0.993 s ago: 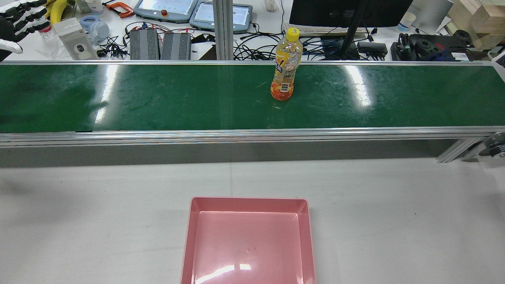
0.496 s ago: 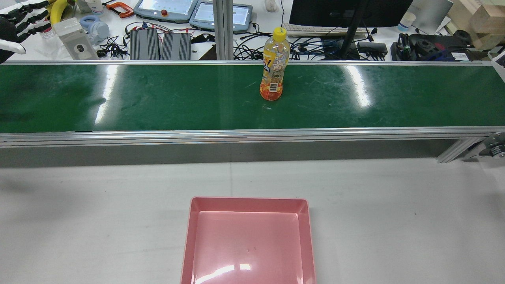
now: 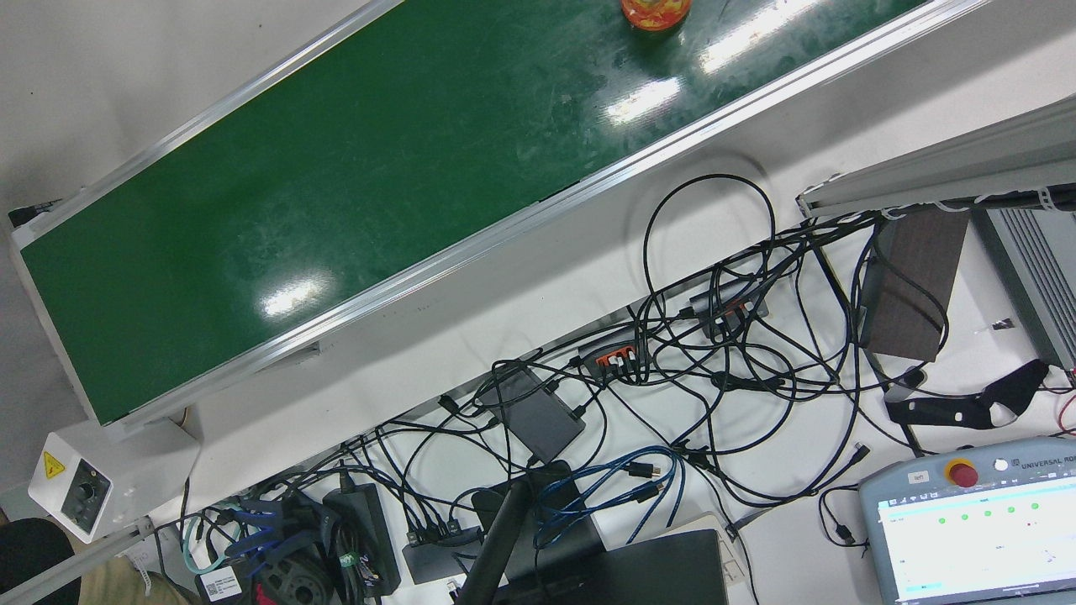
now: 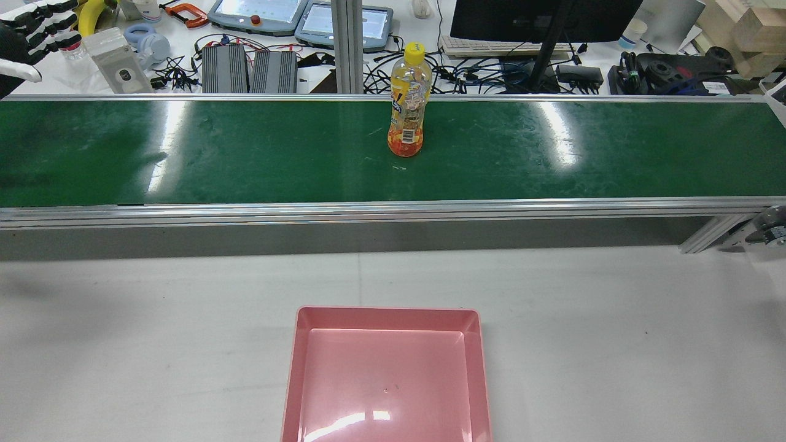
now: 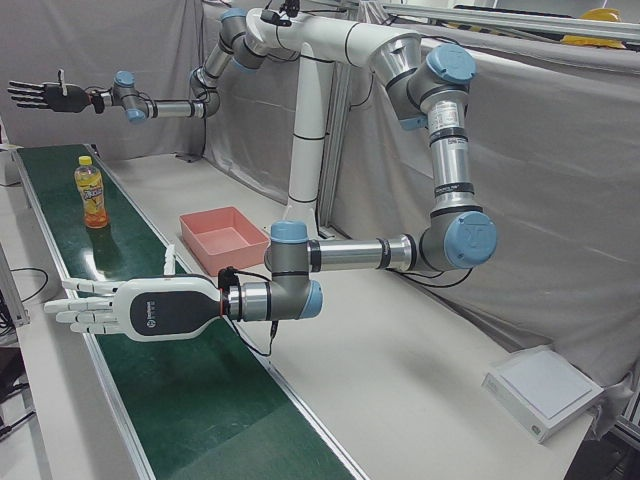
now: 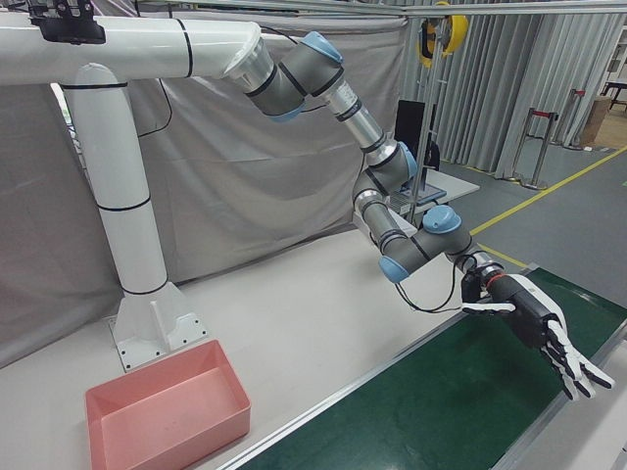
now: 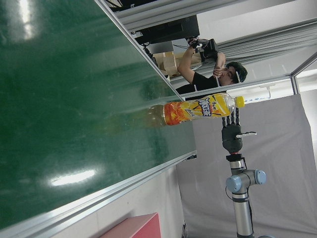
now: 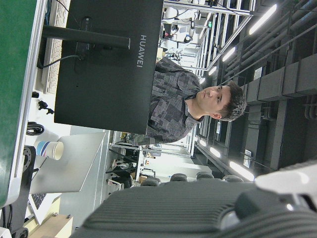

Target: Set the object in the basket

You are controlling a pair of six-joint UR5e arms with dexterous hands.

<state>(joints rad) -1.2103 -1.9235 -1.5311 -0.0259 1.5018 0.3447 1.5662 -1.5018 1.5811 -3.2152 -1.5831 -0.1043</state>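
Note:
An orange drink bottle (image 4: 408,101) with a yellow cap stands upright on the green conveyor belt (image 4: 245,153), near the middle and toward its far edge. It also shows in the left-front view (image 5: 92,192), the left hand view (image 7: 203,109) and at the top edge of the front view (image 3: 656,10). The pink basket (image 4: 387,314) sits empty on the white table, nearer than the belt. My left hand (image 4: 31,31) is open with its fingers spread at the belt's left end (image 5: 130,310), far from the bottle. My right hand (image 6: 534,323) is open over the belt's other end (image 5: 45,95).
Beyond the belt is a cluttered desk with a monitor (image 4: 540,18), teach pendants (image 4: 258,15), power boxes (image 4: 249,69) and tangled cables (image 3: 714,353). An aluminium rail (image 4: 368,209) edges the belt. A person (image 8: 198,104) shows in the right hand view.
The bottle has moved leftward along the belt in the rear view, still upright. My left hand has barely shifted. The basket has not moved.

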